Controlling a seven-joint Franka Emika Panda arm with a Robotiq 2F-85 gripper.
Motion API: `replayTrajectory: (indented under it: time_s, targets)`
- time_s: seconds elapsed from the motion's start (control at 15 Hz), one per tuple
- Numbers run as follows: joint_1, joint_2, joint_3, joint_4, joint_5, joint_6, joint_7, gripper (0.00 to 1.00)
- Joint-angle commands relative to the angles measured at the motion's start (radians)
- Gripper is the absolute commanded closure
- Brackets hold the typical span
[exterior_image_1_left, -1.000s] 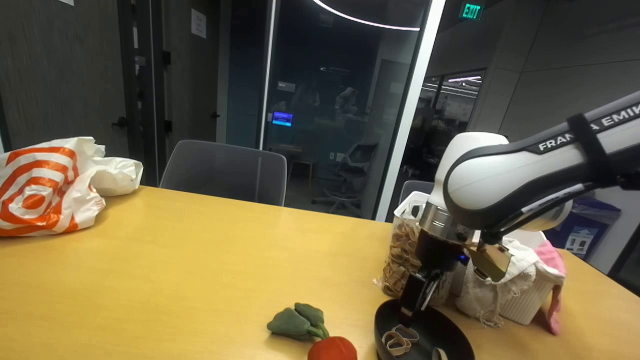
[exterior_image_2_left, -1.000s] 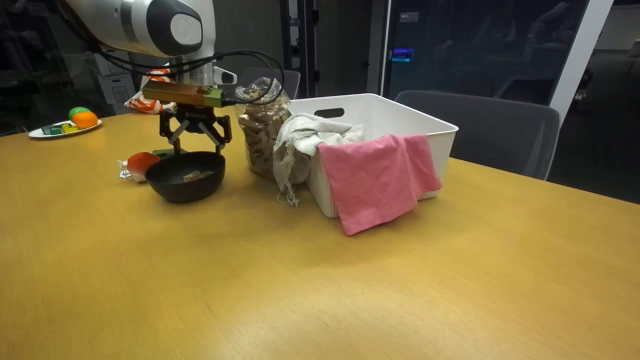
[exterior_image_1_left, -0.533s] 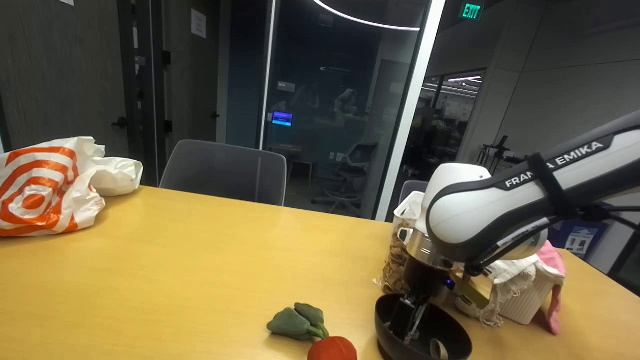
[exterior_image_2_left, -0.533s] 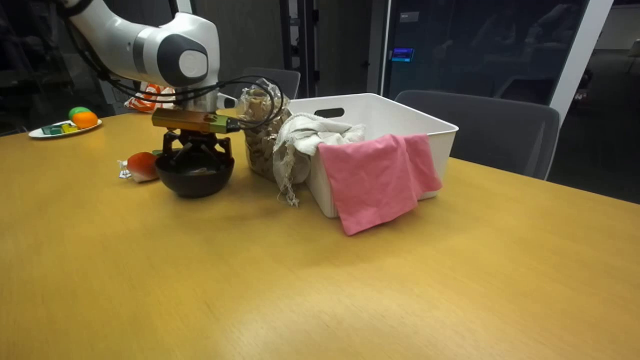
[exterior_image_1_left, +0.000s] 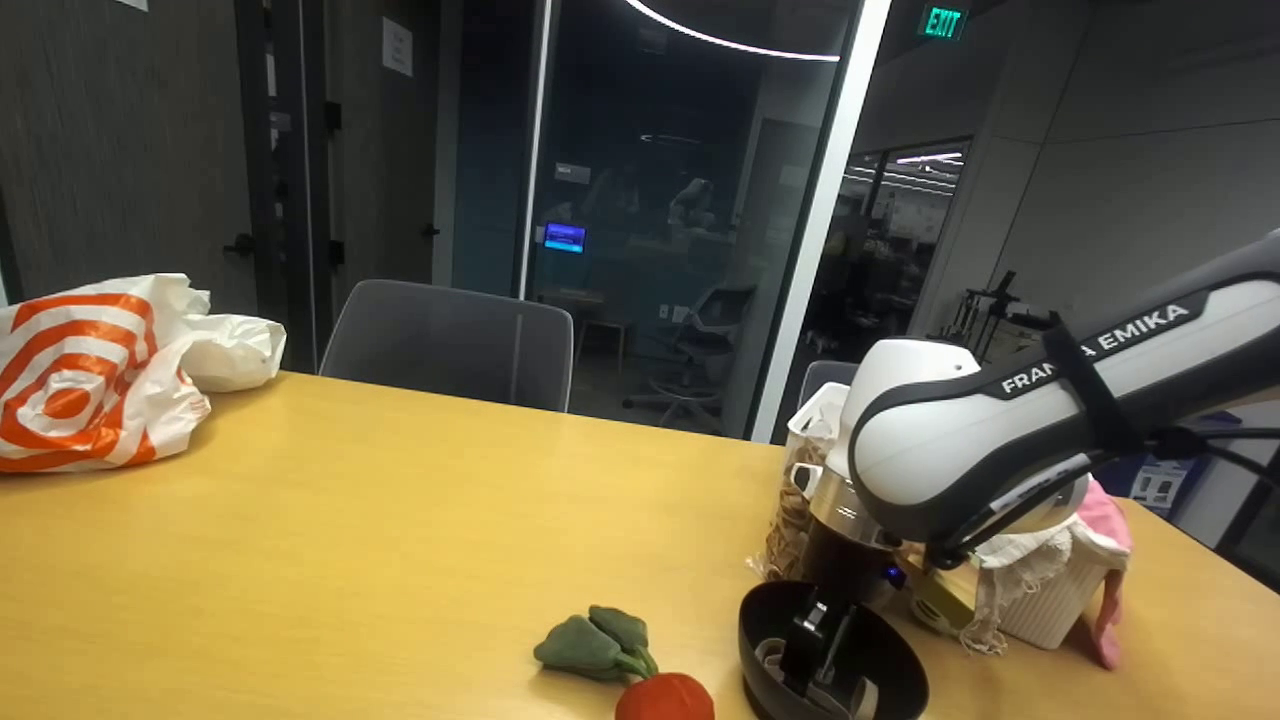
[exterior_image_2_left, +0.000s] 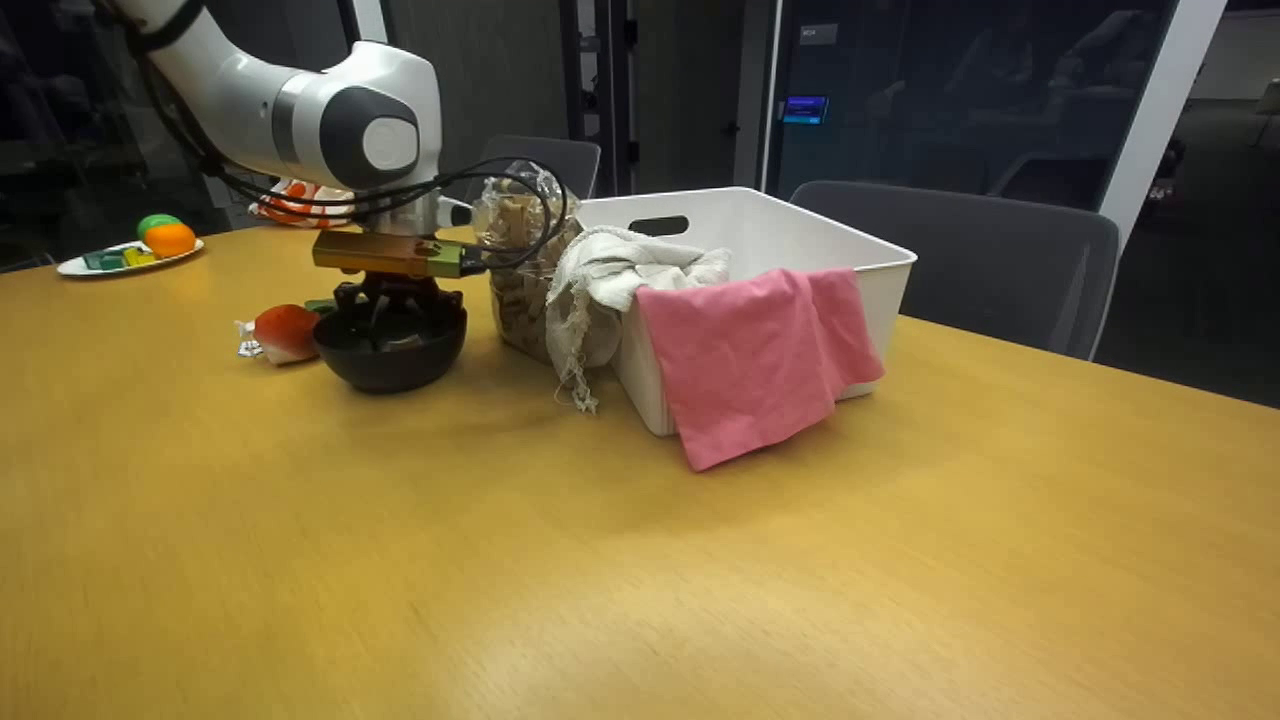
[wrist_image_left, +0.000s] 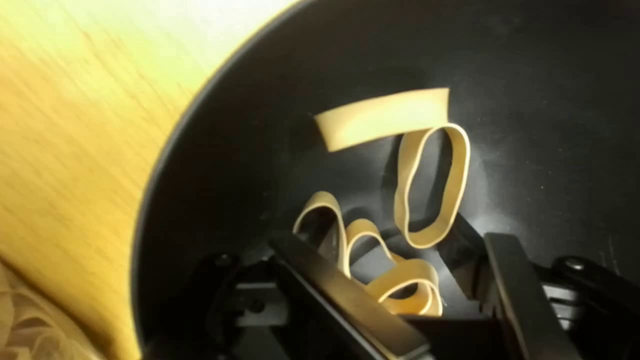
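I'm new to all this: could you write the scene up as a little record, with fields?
Claw: jaws apart, down inside a black bowl
Bowl contents: several tan loops like wide rubber bands, some between the jaws; contact unclear
Beside the bowl: clear bag of similar loops
Next to that: white bin, with pink cloth and pale cloth over its rim
Farther off: plate with a round orange thing

Gripper (exterior_image_1_left: 812, 680) down inside the black bowl (exterior_image_1_left: 892, 655) — tan bands (exterior_image_1_left: 866, 698) just beside it — perhaps in contact.
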Motion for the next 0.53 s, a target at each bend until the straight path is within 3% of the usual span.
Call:
replayTrajectory:
  time_s: [0.0, 0.13, 0.4, 0.47]
  targets:
    - [-0.019, -0.028, 0.023, -0.036, -0.004, 0.01, -0.023, 0.73]
    - [-0.02, -0.04, 0.023, -0.041, -0.007, -0.004, -0.021, 0.87]
    - [-0.035, -0.091, 0.017, -0.047, 0.006, -0.063, -0.024, 0.93]
    - [-0.042, -0.11, 0.016, -0.047, 0.011, -0.085, -0.031, 0.89]
